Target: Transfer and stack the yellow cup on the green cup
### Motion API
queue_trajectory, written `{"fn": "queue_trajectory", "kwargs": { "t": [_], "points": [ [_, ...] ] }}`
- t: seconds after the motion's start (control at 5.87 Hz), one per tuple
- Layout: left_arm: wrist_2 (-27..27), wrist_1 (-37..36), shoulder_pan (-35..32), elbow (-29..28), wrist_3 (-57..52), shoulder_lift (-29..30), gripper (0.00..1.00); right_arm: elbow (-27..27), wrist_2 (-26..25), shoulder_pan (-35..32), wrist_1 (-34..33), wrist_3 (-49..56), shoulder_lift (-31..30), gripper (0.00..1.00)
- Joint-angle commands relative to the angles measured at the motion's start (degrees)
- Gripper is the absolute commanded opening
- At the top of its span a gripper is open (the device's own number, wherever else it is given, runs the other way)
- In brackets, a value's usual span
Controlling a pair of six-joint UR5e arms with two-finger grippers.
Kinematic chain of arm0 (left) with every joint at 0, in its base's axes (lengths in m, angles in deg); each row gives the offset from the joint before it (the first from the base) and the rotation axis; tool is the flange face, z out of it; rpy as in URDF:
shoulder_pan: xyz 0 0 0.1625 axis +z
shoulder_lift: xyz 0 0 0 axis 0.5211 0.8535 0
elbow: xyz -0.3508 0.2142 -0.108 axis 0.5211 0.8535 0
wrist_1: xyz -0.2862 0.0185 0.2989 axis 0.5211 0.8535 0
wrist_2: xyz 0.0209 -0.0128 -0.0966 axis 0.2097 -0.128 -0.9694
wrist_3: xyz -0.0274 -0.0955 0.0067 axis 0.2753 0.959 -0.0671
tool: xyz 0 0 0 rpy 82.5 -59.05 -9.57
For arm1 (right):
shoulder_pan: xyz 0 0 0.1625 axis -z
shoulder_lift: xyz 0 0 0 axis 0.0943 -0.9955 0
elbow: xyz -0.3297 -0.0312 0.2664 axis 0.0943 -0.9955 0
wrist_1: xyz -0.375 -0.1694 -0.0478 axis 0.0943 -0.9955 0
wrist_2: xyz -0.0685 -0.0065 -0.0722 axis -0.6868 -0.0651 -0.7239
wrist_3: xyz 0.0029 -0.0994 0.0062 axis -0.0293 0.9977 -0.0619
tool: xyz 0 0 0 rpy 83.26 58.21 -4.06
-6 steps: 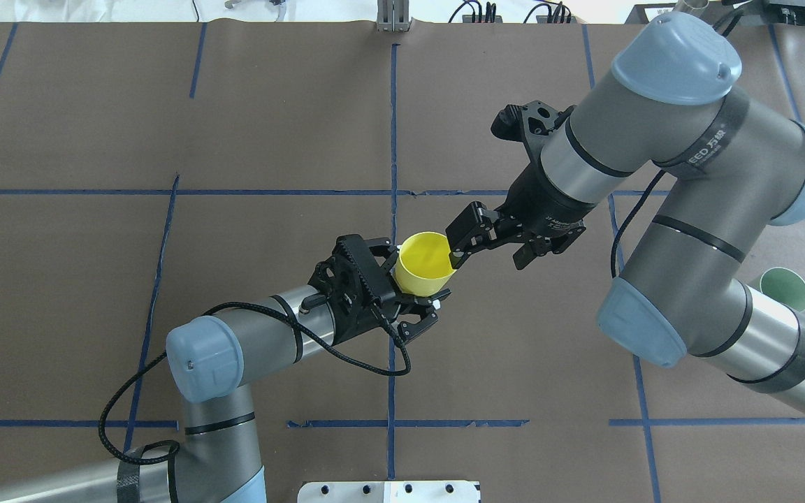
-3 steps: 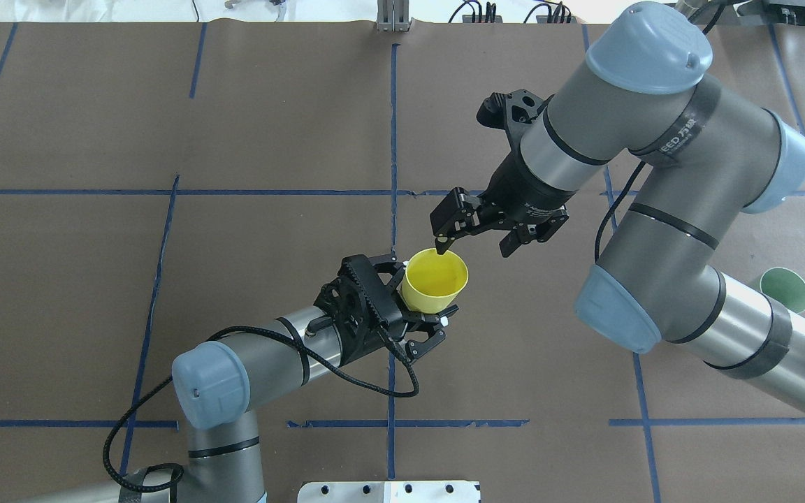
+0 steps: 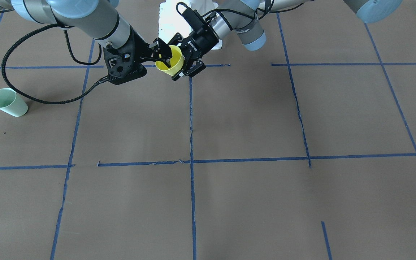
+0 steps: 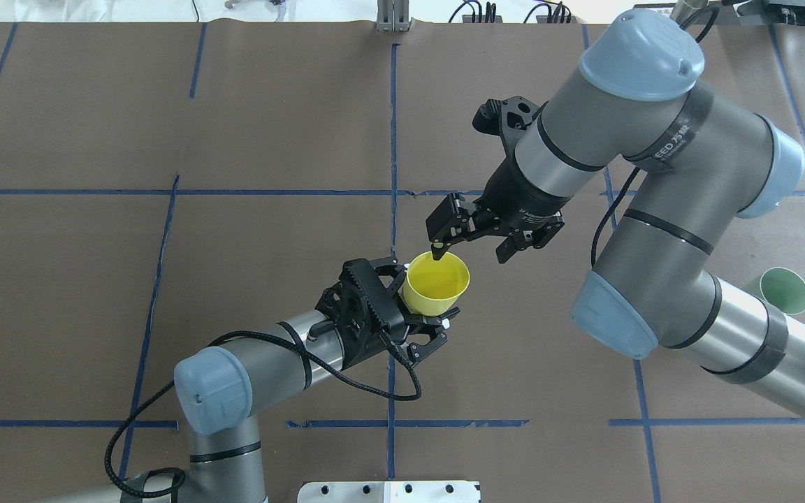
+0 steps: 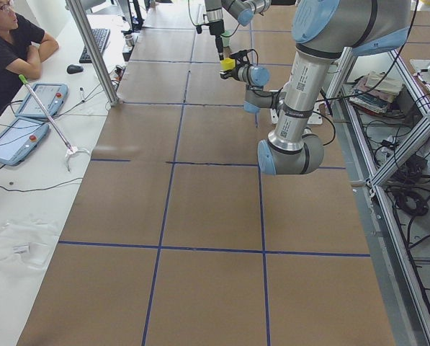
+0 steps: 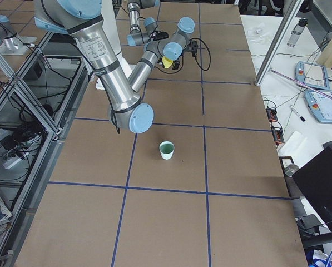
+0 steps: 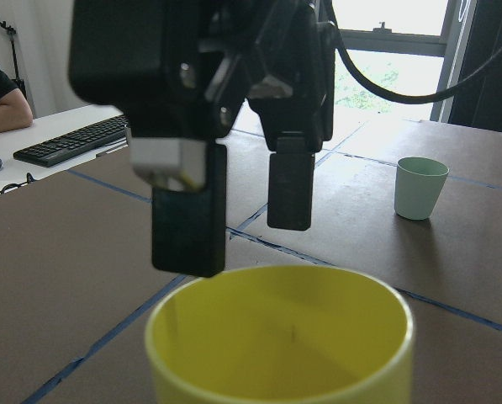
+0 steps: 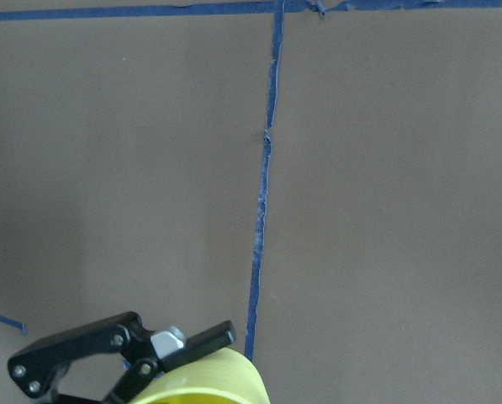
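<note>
Left pincer (image 4: 422, 302) is clamped round the lower wall of the small bright yellow plastic cup (image 4: 436, 282), one finger on each side, carrying it upright and clear of the worktop (image 4: 270, 126), mouth facing up, over the middle blue tape line (image 4: 393, 126). Right above it hangs the right pincer (image 4: 469, 251), jaws spread wide and gripping nothing, pointing down. One of its black fingers (image 7: 187, 210) sits just over the cup's rim; the other (image 7: 288, 189) hangs past the rim, beyond the cup. Whether that nearer tip touches the rim, can't tell from here. Out on the robot's right side, well apart from both pincers, the small pale mint-green plastic cup (image 3: 8, 102) stands upright on the brown paper worktop, open end up, partly tucked behind the right arm (image 4: 654, 209) in the overhead view
</note>
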Motion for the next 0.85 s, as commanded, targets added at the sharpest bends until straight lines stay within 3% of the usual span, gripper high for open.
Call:
{"fn": "queue_trajectory", "kwargs": {
  "t": [0.0,0.17,0.34,0.68],
  "points": [
    [0.0,0.0,0.0,0.0,0.0,0.1,0.35,0.3,-0.4,1.4,0.0,-0.2,-0.1,0.99],
    [0.1,0.0,0.0,0.1,0.0,0.4,0.35,0.3,-0.6,1.9,0.0,-0.1,-0.2,0.98],
    [0.1,0.0,0.0,0.2,0.0,0.4,0.37,0.2,-0.6,2.3,0.0,-0.1,-0.3,0.91],
    [0.1,0.0,0.0,0.2,0.0,0.4,0.40,0.3,-0.6,2.3,0.0,-0.1,-0.2,0.62]
  ]
}}
